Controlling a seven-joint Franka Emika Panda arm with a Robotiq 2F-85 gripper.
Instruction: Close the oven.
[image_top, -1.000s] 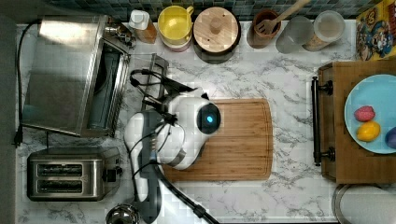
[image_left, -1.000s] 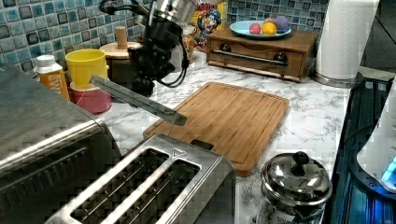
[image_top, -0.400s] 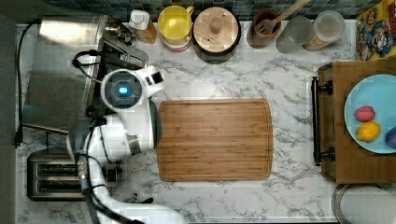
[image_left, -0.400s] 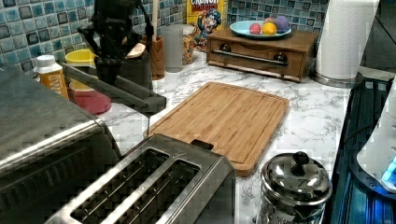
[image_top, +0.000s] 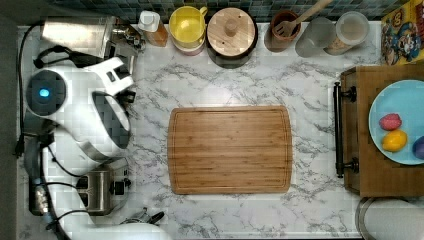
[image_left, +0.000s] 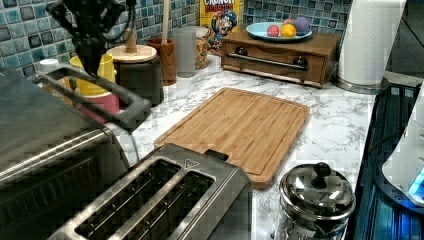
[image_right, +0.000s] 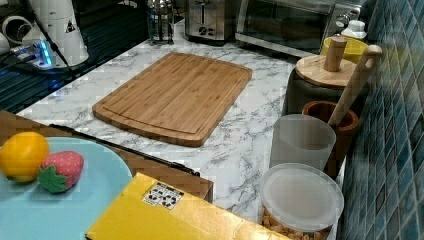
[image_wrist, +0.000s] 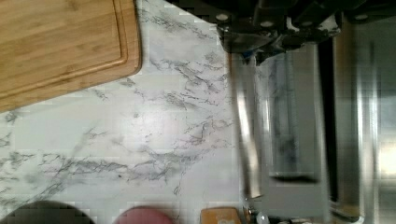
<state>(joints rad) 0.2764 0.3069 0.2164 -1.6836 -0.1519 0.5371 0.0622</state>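
The brushed stainless-steel toaster oven sits at the left view's near left. Its glass door has swung from half-open to nearly shut, pushed by the black gripper; I cannot tell its finger state.

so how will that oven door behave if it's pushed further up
The oven door looks rigid, metal-framed with a glass pane, so it should swing on its hinge rather than flex. The boxy steel oven looks heavy and unlikely to slide. The glass suggests avoiding a slam.
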